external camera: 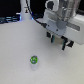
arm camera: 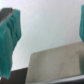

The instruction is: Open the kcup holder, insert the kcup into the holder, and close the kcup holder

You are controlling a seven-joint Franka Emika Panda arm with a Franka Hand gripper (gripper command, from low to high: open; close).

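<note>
One white table (external camera: pixel 15 55) is seen, filling most of the exterior view, and one arm (external camera: pixel 62 17) with a pale, boxy wrist housing is found over it at about 1 o'clock from the picture's centre. One black cable (external camera: pixel 29 12) is seen curving down behind the arm at about 11 o'clock, and a dark, blurred clutter (external camera: pixel 7 20) along the far edge at about 10 o'clock cannot be told apart into items. One kcup holder (arm camera: pixel 55 65) is made out only in the wrist view, as a single dull grey, flat-faced block with a paler edge below the fingers; its drawer fronts cannot be counted there, and whether it stands open or closed cannot be told. In the exterior view it cannot be separated from the dark parts under the wrist. One gripper (external camera: pixel 58 44) is carried low over the table, and its two teal fingers (arm camera: pixel 10 35) are spread wide to opposite edges of the wrist view, with nothing held between them. One kcup (external camera: pixel 34 60), white with a round green-and-blue lid, is set upright on the bare table at about 7 o'clock from the gripper, well apart from it and touched by nothing
</note>
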